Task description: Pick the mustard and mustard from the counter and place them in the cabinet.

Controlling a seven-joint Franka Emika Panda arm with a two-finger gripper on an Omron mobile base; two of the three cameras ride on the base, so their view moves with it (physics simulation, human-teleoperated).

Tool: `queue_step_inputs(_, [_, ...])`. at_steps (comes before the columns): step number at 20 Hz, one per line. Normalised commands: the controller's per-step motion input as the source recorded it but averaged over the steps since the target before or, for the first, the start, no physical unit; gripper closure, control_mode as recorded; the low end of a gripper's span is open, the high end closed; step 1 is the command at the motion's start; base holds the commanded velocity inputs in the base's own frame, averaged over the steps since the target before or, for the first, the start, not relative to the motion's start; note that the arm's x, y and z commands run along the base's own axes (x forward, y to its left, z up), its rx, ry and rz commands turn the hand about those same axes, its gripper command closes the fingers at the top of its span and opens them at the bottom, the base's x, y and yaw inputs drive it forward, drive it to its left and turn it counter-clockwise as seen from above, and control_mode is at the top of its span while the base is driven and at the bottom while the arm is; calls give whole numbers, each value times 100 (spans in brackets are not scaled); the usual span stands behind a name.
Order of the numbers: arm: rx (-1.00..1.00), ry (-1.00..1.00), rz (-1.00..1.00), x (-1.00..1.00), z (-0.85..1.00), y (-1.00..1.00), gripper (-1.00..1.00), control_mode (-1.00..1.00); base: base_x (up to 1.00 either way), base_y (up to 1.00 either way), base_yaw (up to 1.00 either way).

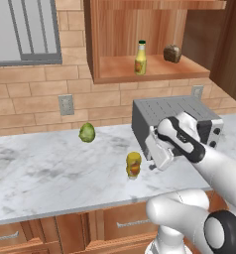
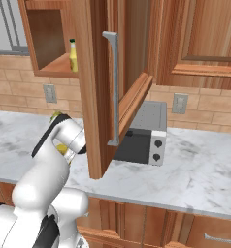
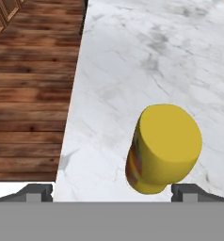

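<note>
The stubby yellow mustard (image 1: 134,164) with an orange label stands upright on the marbled counter (image 1: 40,173), near its front edge. My gripper (image 1: 151,166) hangs just right of it, open and holding nothing. Seen from above in the hand view, this mustard (image 3: 163,148) sits below my gripper (image 3: 113,193), closer to the right fingertip (image 3: 187,192) than to the left. The slim mustard (image 1: 141,58) with a dark green cap stands on the shelf floor of the cabinet (image 1: 154,74). From the right base view the slim mustard (image 2: 73,55) shows inside the cabinet (image 2: 49,29).
A green ball (image 1: 87,132) lies on the counter to the back left. A grey boxy appliance (image 1: 174,116) stands close behind my hand. A dark brown lump (image 1: 172,53) sits in the cabinet. The open cabinet door (image 2: 115,87) juts out over the counter. Wooden floor (image 3: 29,94) lies past the counter edge.
</note>
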Motion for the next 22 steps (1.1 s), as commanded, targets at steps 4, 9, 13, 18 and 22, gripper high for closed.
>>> queue_step_inputs(4, [0,0,0,12,-17,0,-100,-100,0,0,0])
queue_step_inputs(9, [0,0,0,14,-12,1,-100,-100,0,0,0])
queue_step_inputs(13, [2,0,0,19,-6,3,-100,-100,0,0,0])
queue_step_inputs(18, [3,0,0,24,-5,3,-100,-100,0,0,0])
queue_step_inputs(22, [3,0,0,21,-5,9,-100,-100,0,0,0])
